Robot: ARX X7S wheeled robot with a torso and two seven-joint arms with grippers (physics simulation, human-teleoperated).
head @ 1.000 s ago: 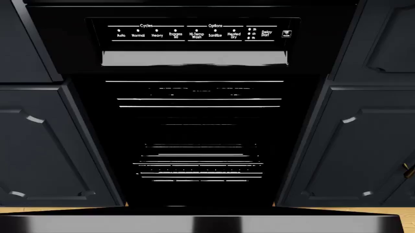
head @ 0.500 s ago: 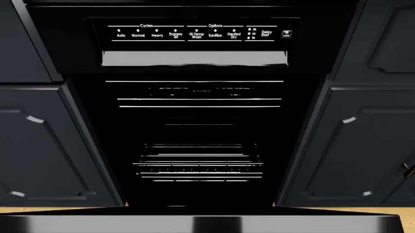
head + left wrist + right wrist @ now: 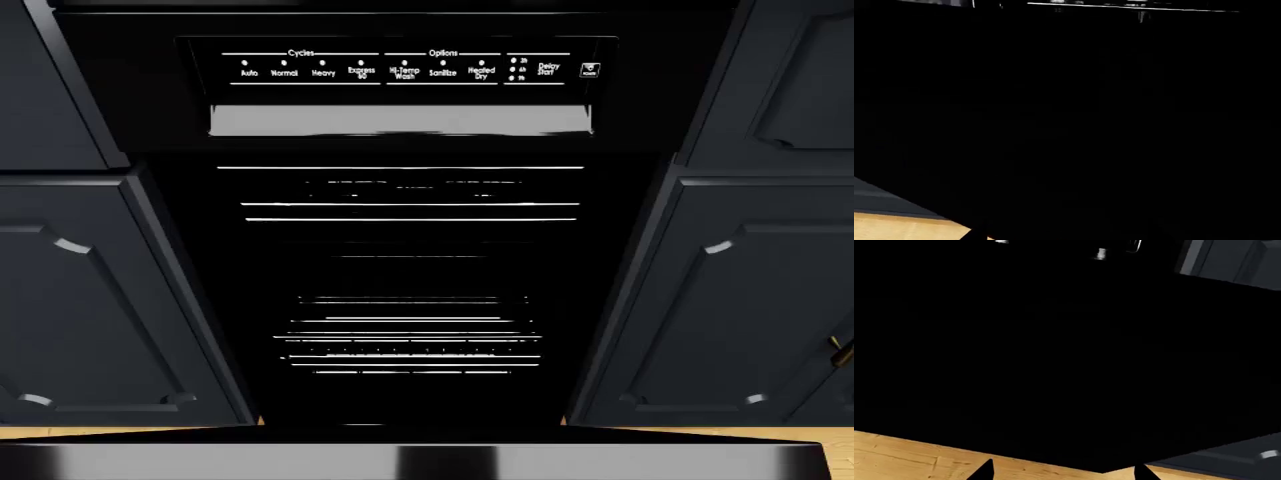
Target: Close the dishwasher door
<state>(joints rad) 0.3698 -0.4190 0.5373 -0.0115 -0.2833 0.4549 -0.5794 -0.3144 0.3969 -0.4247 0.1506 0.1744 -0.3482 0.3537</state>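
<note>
The open dishwasher fills the middle of the head view, dark inside. Its strip of white cycle labels (image 3: 400, 70) is at the top, with a flat silver panel just under it. Thin white lines cross the black below the panel. The door stands open. Neither gripper shows in the head view. In both wrist views a black surface (image 3: 1067, 120) (image 3: 1054, 350) fills most of the frame, close ahead. My right gripper (image 3: 1064, 472) is open and empty, with its fingertips (image 3: 984, 470) wide apart. My left gripper (image 3: 1067, 235) shows one fingertip (image 3: 977, 234) far out to the side.
Dark navy raised-panel cabinet doors flank the dishwasher on the left (image 3: 80, 300) and right (image 3: 747, 300). Light wood floor (image 3: 907, 455) lies below the black surface and also shows in the left wrist view (image 3: 901, 227). A silver-grey strip (image 3: 427, 462) crosses the bottom of the head view.
</note>
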